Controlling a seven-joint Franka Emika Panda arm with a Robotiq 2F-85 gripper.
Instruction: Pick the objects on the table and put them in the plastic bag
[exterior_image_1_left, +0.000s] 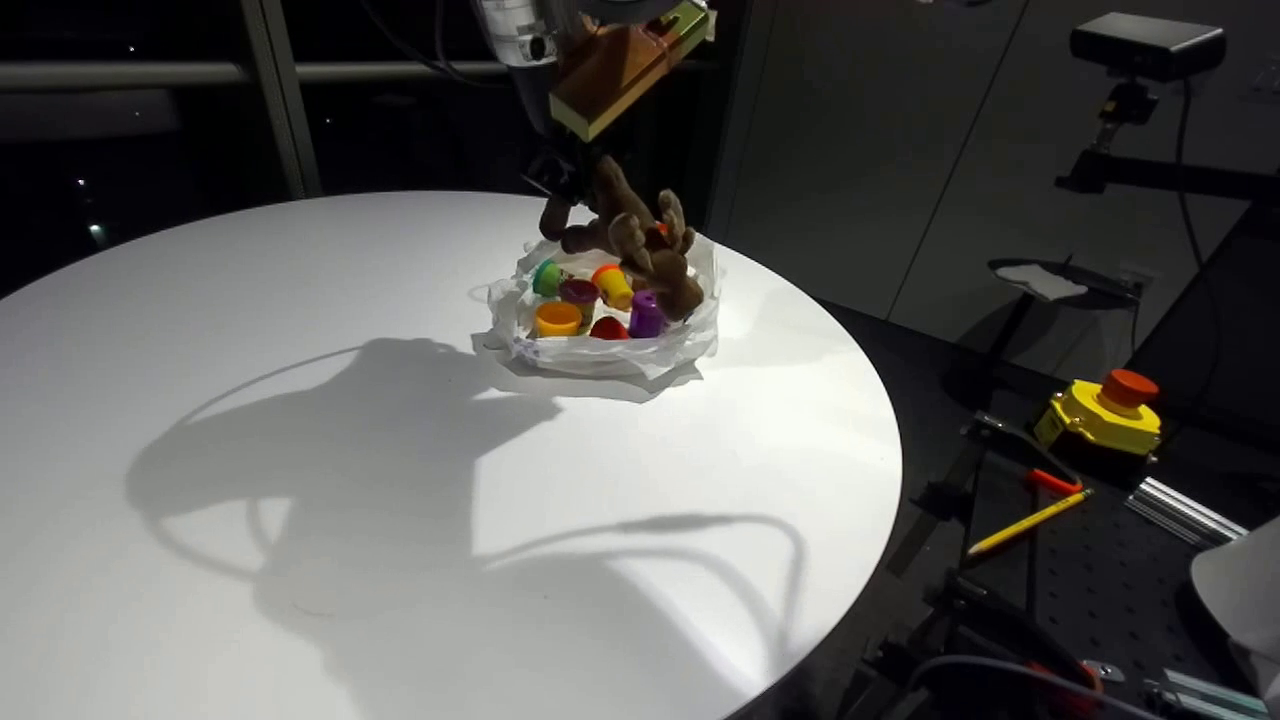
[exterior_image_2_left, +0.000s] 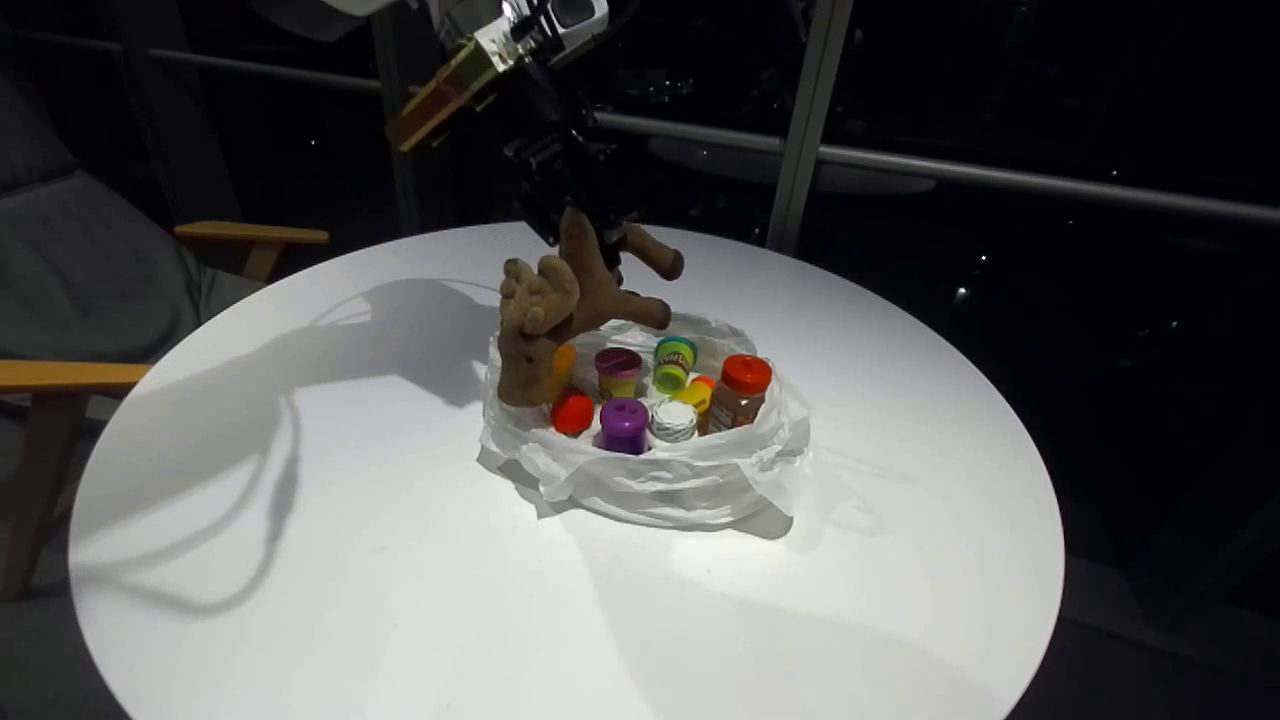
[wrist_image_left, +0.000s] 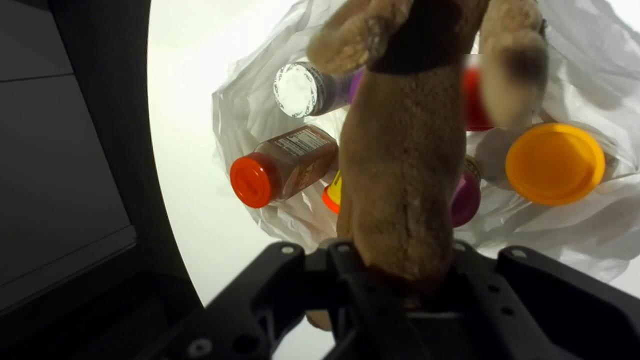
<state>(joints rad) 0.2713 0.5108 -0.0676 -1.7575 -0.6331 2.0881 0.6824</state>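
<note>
Hand (wrist_image_left: 404, 272) grips brown plush toy (wrist_image_left: 405, 165) over white plastic bag (exterior_image_2_left: 655, 490) — red-lidded jar (exterior_image_2_left: 738, 405) and tubs (exterior_image_2_left: 619, 372) inside — on the counter (exterior_image_2_left: 450, 600).

Strong light whitens the bench (exterior_image_1_left: 800, 430) in both exterior views; the windows (exterior_image_2_left: 1050, 90) behind fall near black, with bright specks (exterior_image_2_left: 962, 293). In an exterior view a broad shadow (exterior_image_1_left: 350, 480) darkens the left and lower middle. The wrist view overexposes the bench left of centre, leaves the tool (wrist_image_left: 407, 287) dim and part of the plush toy (wrist_image_left: 405, 150) blurred at upper right.
</note>
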